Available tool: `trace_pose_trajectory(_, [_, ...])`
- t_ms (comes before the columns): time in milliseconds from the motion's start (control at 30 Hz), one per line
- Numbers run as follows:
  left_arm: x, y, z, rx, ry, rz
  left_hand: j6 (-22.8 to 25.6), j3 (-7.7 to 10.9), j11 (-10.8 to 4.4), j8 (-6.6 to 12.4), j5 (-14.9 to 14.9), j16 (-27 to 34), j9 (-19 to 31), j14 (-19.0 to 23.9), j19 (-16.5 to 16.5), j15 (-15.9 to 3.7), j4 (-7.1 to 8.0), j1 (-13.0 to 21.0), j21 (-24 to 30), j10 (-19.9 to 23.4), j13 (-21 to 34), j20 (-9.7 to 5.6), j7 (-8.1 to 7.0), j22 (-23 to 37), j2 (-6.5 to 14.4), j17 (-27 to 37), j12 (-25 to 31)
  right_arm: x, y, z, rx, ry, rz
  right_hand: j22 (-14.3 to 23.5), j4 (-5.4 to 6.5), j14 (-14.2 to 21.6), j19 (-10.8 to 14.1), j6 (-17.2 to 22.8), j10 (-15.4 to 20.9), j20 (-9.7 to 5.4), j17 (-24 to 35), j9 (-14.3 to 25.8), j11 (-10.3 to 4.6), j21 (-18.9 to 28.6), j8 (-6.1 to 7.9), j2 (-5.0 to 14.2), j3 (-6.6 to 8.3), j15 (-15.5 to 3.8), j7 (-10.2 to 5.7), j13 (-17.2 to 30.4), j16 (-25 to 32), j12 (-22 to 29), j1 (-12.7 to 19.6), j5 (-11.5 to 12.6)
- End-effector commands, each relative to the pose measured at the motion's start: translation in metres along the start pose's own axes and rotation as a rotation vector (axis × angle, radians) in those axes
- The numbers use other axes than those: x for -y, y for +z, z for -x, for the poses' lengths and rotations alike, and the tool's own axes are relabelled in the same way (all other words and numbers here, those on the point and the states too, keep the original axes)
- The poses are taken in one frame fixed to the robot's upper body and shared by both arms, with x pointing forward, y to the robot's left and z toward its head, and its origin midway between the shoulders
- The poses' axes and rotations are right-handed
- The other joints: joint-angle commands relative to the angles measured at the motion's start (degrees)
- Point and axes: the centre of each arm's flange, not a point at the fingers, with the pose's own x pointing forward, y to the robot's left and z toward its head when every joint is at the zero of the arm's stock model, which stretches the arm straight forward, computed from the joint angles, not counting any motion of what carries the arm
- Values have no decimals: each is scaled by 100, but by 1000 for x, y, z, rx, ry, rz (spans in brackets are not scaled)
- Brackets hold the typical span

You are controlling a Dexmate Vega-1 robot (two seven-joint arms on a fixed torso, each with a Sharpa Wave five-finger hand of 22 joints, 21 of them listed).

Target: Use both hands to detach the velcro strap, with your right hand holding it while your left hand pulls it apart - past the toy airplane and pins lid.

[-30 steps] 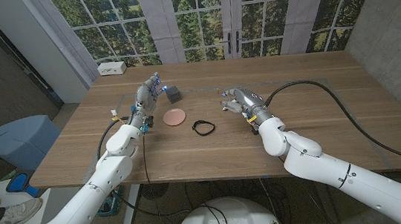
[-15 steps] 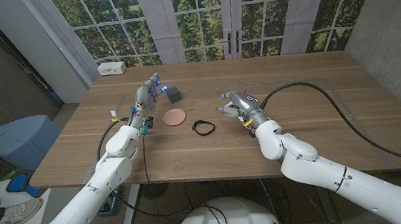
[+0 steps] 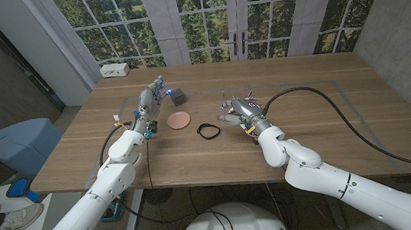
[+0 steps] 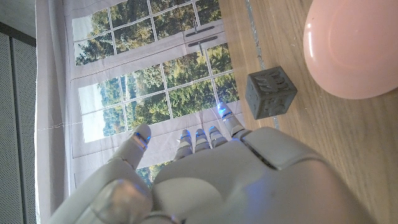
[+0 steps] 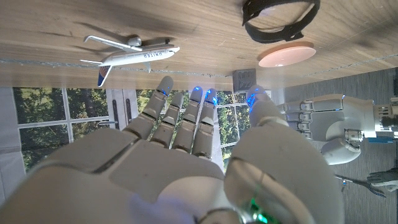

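The black velcro strap (image 3: pixel 208 131) lies as a closed loop on the wooden table (image 3: pixel 322 129), just right of the pink pins lid (image 3: pixel 180 120). My right hand (image 3: pixel 239 111) hovers a short way right of the strap, fingers spread and holding nothing. In the right wrist view the strap (image 5: pixel 280 18) lies beyond the fingertips (image 5: pixel 196 99), and the white toy airplane (image 5: pixel 130 55) lies on the table off to one side. My left hand (image 3: pixel 151 96) is raised behind the lid, beside a grey cube (image 3: pixel 178 96), fingers apart and holding nothing.
In the left wrist view the grey cube (image 4: pixel 270 92) stands just past my left hand (image 4: pixel 205 174), with the pink lid (image 4: pixel 351 46) close by. A thick black cable (image 3: pixel 342 108) trails across the table's right half. A white box (image 3: pixel 115 69) sits at the far left corner.
My right hand has moved left, closer to the strap, and its fingers have closed slightly. The left hand, strap, lid and cube have not moved.
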Motion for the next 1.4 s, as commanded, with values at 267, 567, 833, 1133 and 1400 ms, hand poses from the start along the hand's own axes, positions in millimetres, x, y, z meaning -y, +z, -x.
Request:
trace_pose_trajectory(267, [-2,-1,4,-1,9,6,45,15,3,10,14,-8,11,6,-109,-164,-7,-65,-56,36,15,-64,-9,33,289,18,24,-23,11,-12,-21,31,24,21,40,-8,-134,131,195,102,23,21,-48,-106,54,52,-67,-401,-41,134,81,113,180,-14])
trace_pose_trajectory(567, [-5,-2,4,-1,11,9,41,15,5,9,14,-10,11,7,-99,-160,-8,-70,-80,39,15,-64,-9,34,287,18,24,-32,12,-22,-28,51,60,22,52,-10,-153,184,261,100,35,25,-78,-136,64,99,-104,-428,-69,198,114,145,209,-22])
trace_pose_trajectory(833, [-8,-3,3,-1,9,8,43,15,-1,9,14,-12,11,8,-95,-165,-7,-76,-105,34,16,-61,-9,35,286,18,22,-41,11,-26,-34,69,110,21,-7,3,-130,214,274,73,33,27,-133,-148,69,152,-80,-471,-120,254,142,155,367,-22])
trace_pose_trajectory(1133, [-9,-4,0,-1,4,10,44,15,3,10,14,-15,11,8,-81,-162,-9,-82,-131,36,16,-66,-4,36,284,18,21,-47,13,-28,-19,56,160,19,-49,26,-118,233,243,48,27,27,-228,-170,68,118,-102,-523,-182,328,177,150,515,-24])
trace_pose_trajectory(1400, [-9,-3,-1,-1,4,10,46,16,-3,11,14,-17,11,7,-73,-160,-10,-86,-155,36,15,-66,-4,36,283,17,21,-51,14,-30,-6,44,195,17,-93,111,-90,306,276,5,26,27,-316,-199,91,65,-111,-656,-306,442,250,181,788,-5])
